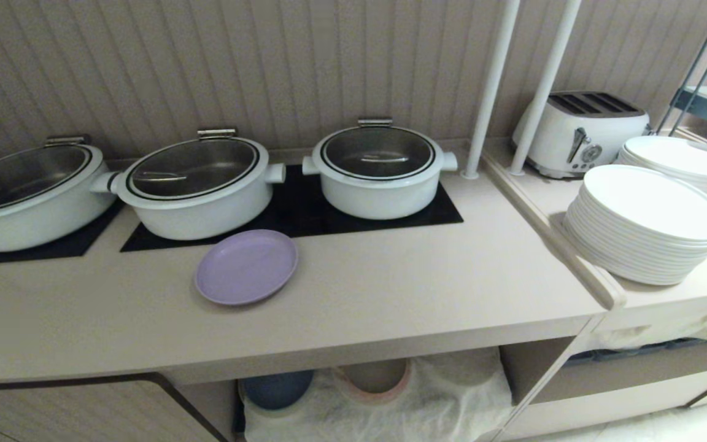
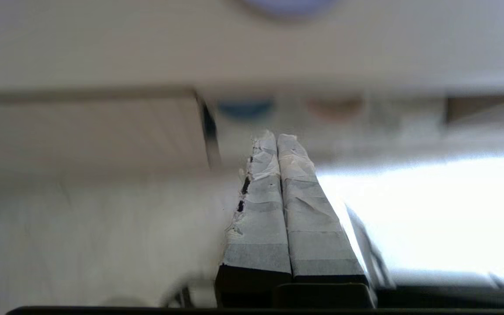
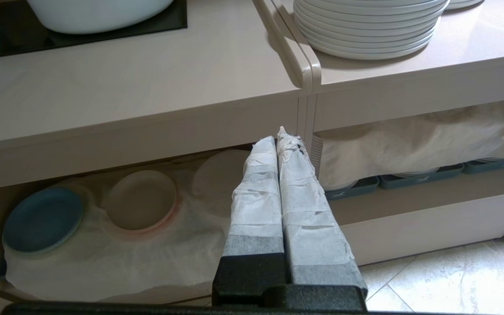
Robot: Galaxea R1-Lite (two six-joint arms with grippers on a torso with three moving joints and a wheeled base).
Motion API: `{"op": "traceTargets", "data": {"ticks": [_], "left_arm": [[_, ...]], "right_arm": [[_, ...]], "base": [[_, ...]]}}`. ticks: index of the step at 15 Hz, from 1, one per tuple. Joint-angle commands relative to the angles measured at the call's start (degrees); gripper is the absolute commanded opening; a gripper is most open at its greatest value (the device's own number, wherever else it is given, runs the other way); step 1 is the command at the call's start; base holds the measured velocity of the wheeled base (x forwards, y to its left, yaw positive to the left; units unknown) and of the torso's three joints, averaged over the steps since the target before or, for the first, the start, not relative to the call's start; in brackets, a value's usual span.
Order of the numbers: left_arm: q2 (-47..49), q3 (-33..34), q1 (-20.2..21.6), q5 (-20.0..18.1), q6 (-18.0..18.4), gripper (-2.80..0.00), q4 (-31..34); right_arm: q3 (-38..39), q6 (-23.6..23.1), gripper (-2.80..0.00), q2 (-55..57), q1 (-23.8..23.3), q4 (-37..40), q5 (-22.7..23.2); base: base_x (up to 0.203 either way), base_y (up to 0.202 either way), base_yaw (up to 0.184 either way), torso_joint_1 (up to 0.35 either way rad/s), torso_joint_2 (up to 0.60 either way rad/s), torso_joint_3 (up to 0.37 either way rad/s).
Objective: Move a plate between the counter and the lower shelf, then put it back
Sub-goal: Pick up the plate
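Plate [image 1: 247, 266]: lavender, flat on table [image 1: 390, 288], lower-left centre of head view, just before middle pot [image 1: 197, 187]. Left gripper [image 2: 277, 136]: pressed together, empty, below table edge. Right gripper [image 3: 279, 136]: likewise, facing lower shelf [image 3: 103, 262].

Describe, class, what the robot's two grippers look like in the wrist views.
The left gripper and the right gripper look alike: each has two long, tapering fingers wrapped in wrinkled white tape, frayed at the tips, rising from a blocky black base. No cables or markings show.
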Motion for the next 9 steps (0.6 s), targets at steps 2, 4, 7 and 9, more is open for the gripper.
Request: {"op": "traceTargets", "data": {"ticks": [2, 4, 7, 9], "left_arm": [[17.9, -15.0, -0.4, -3.1, -0.5, -2.8, 19.4], [26.6, -21.6, -0.5, -4.6, -0.7, -2.8, 25.1], [37.7, -29.9, -0.4, -5.5, -0.9, -2.8, 28.4], [43.6, -35.0, -0.5, -5.8, -1.1, -2.8, 29.7]], "right_arm": [[0.0, 0.0, -2.8, 0.0, 0.0, 0.0, 0.1], [0.0, 0.0, -2.8, 0.0, 0.0, 0.0, 0.0], [0.0, 0.1, -2.8, 0.0, 0.0, 0.0, 0.1], [0.0, 0.0, -2.8, 0.0, 0.0, 0.0, 0.0]], "base": [[0.0, 0.0, 0.0, 0.0, 0.0, 0.0], [0.0, 0.0, 0.0, 0.0, 0.0, 0.0], [0.0, 0.0, 0.0, 0.0, 0.0, 0.0], [0.0, 0.0, 0.0, 0.0, 0.0, 0.0]]}}
